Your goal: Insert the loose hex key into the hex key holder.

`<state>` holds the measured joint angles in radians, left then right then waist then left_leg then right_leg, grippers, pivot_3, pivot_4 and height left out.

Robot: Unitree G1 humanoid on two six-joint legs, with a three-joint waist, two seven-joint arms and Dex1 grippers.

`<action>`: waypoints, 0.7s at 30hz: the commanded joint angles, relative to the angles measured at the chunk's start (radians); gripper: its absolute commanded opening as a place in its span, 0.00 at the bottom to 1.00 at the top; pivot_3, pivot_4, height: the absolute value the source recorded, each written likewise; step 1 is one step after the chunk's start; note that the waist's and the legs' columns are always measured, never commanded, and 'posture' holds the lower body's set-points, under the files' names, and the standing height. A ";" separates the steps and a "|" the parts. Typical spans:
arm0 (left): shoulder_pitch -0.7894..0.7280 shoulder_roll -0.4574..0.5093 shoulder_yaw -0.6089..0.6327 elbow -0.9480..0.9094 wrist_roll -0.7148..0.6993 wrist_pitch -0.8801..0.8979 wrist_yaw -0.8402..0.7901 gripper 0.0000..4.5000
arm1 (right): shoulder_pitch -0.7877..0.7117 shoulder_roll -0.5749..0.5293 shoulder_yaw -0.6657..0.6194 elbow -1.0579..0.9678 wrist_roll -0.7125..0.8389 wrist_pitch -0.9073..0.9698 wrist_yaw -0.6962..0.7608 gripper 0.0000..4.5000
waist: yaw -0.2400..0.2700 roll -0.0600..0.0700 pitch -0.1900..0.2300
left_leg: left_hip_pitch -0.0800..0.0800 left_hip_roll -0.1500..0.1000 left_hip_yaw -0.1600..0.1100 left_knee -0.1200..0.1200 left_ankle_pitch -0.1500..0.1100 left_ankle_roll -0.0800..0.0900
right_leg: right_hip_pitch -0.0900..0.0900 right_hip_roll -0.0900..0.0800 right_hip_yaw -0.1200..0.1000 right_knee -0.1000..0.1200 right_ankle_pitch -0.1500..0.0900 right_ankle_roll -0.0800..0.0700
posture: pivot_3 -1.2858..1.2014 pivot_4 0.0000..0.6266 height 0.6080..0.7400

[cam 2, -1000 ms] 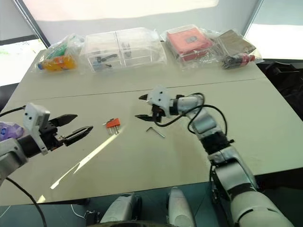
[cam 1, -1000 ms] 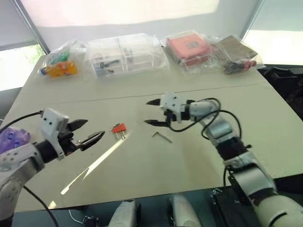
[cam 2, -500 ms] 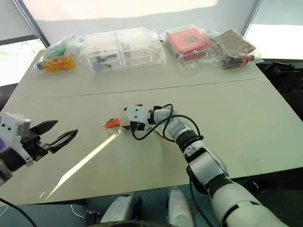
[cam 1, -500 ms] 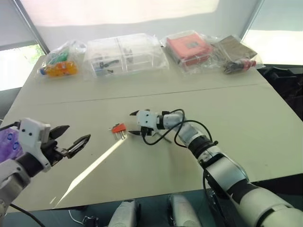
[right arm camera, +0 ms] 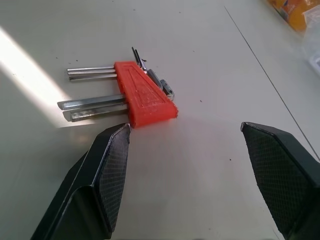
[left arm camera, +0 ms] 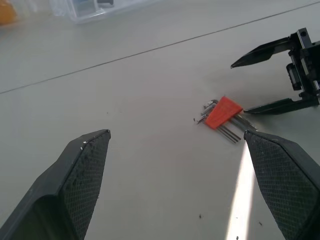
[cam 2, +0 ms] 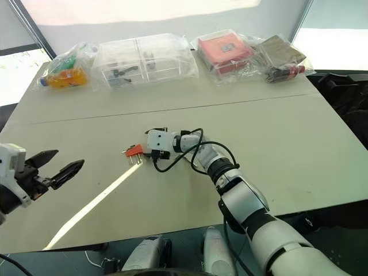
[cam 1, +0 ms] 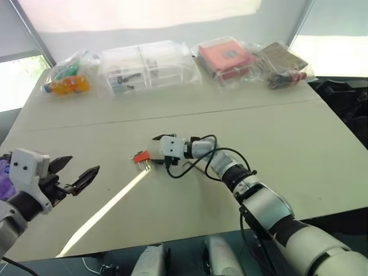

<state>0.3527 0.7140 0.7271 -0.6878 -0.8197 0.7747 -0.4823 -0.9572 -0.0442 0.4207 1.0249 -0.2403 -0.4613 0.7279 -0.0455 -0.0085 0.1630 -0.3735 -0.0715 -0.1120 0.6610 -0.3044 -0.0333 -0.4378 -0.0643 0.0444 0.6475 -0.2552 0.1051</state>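
Flanking holder (right arm camera: pixel 142 95): bagged clutter (cam 1: pixel 152 63) behind.

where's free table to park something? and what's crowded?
Bare table on the right, between the right arm and the table edge, and the strip between the far bags and the hex key holder. Crowded: the far edge, with the clear boxes and red case, and the centre, where the open right gripper flanks the holder.
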 commanded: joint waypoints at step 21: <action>0.006 -0.019 -0.015 0.000 0.055 -0.076 -0.010 0.99 | -0.023 0.055 -0.010 0.037 -0.014 0.143 0.087 0.81 | 0.001 0.000 0.000 | 0.001 0.000 0.000 0.000 0.000 0.000 | 0.001 0.000 0.000 0.000 0.000 0.000 | 0.52 0.24 1.00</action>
<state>0.3647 0.6950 0.7161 -0.6818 -0.7746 0.7251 -0.4919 -0.9718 0.0144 0.4143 1.0278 -0.2492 -0.3549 0.7965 -0.0442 -0.0080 0.1627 -0.3724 -0.0716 -0.1123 0.6609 -0.3044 -0.0333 -0.4365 -0.0645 0.0443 0.6474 -0.2552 0.1051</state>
